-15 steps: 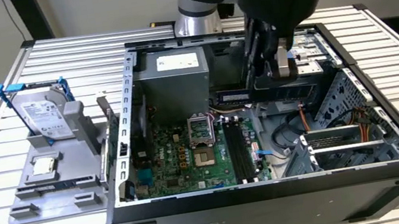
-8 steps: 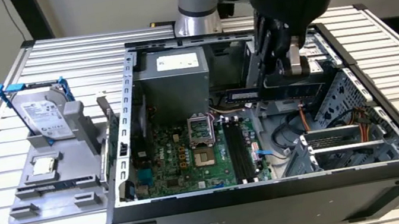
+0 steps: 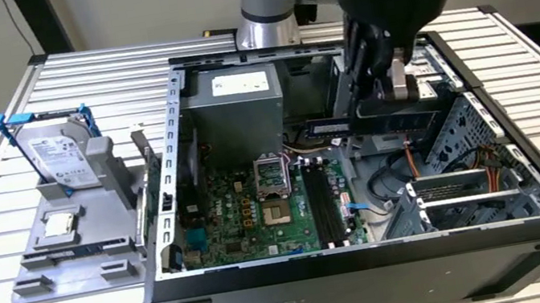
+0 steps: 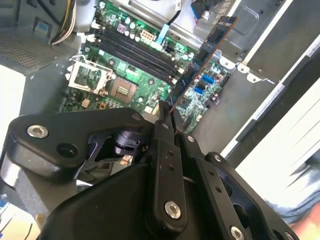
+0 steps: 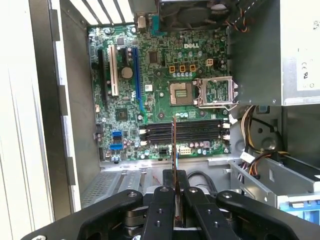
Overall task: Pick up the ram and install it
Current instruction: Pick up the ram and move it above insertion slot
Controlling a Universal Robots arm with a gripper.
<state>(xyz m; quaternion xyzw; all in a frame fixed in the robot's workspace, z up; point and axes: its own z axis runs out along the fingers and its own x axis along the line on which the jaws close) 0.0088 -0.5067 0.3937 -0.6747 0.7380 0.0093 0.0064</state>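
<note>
Fingers (image 5: 161, 205) clamped on the ram (image 5: 174, 142), gripping it near its middle. The stick hangs clear inside the open case (image 3: 377, 277), above the motherboard (image 5: 150, 95), not seated. The black memory slots (image 5: 187, 132) lie below it. Note for you: in the first wrist view the ram's edge crosses the slots, so I judge its long axis roughly crosswise to theirs.
</note>
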